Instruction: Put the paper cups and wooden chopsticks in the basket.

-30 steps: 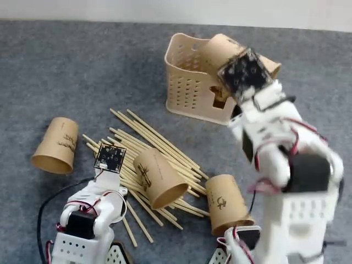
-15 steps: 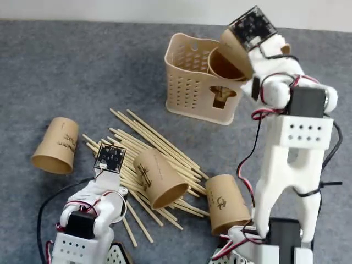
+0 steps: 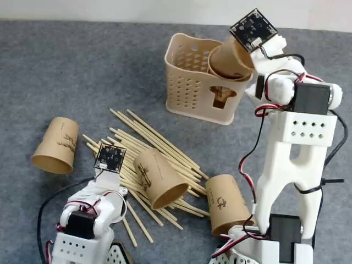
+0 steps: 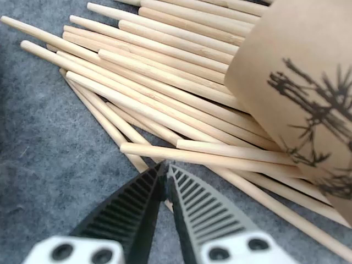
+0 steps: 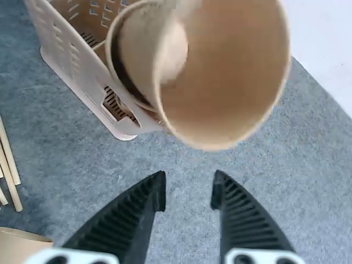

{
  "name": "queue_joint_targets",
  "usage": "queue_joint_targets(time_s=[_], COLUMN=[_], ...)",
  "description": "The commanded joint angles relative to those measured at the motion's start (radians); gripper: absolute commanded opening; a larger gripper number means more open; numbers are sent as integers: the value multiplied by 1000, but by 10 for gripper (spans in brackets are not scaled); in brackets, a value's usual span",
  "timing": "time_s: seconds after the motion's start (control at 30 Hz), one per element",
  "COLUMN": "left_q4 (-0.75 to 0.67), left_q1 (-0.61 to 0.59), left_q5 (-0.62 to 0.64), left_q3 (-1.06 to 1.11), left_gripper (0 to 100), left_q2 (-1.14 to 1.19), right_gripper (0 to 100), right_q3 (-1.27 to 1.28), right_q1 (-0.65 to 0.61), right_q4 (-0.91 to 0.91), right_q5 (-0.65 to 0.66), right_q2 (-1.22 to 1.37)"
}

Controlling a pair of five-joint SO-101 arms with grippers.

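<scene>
**Basket** (image 3: 190, 82): beige, perforated, upright on the grey mat (image 3: 82, 71), far and right of centre.

**Nested cups** (image 3: 231, 55): two paper cups, one inside the other, in the basket's right end, the lower one mouth up, the upper one tilted with its mouth turned toward the right arm.

**Right gripper** (image 5: 187, 193): raised just right of the basket. It is released, fingers spread with nothing between them. The nested cups lie just beyond the tips, apart from them.

**Chopsticks** (image 3: 151, 154): a loose wooden pile at the mat's centre, running from far left to near right.

**Centre cup** (image 3: 159, 177): on its side on top of the pile.

**Left cup** (image 3: 56, 144): left of the pile.

**Near-right cup** (image 3: 225, 203): at the pile's right end, beside the right arm's base.

**Left gripper** (image 4: 166, 169): low at the pile's near-left edge, clenched and empty, its tips just beside one chopstick.
</scene>
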Motion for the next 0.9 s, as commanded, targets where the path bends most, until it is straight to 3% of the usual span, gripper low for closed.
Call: queue_joint_targets(time_s=[0.0, 0.33, 0.73, 0.87], left_q4=[5, 5, 5, 5], left_q1=[12, 12, 12, 12], left_q5=[6, 6, 6, 6], left_q3=[19, 19, 19, 19], left_gripper=[6, 6, 6, 6], left_q2=[-10, -10, -10, -10], right_gripper=[163, 163, 163, 163], right_q3=[-50, -51, -38, 125], right_q1=[4, -51, -56, -35], right_q4=[1, -88, 206, 208], right_q5=[6, -181, -224, -224], right_q2=[-10, -12, -137, -208])
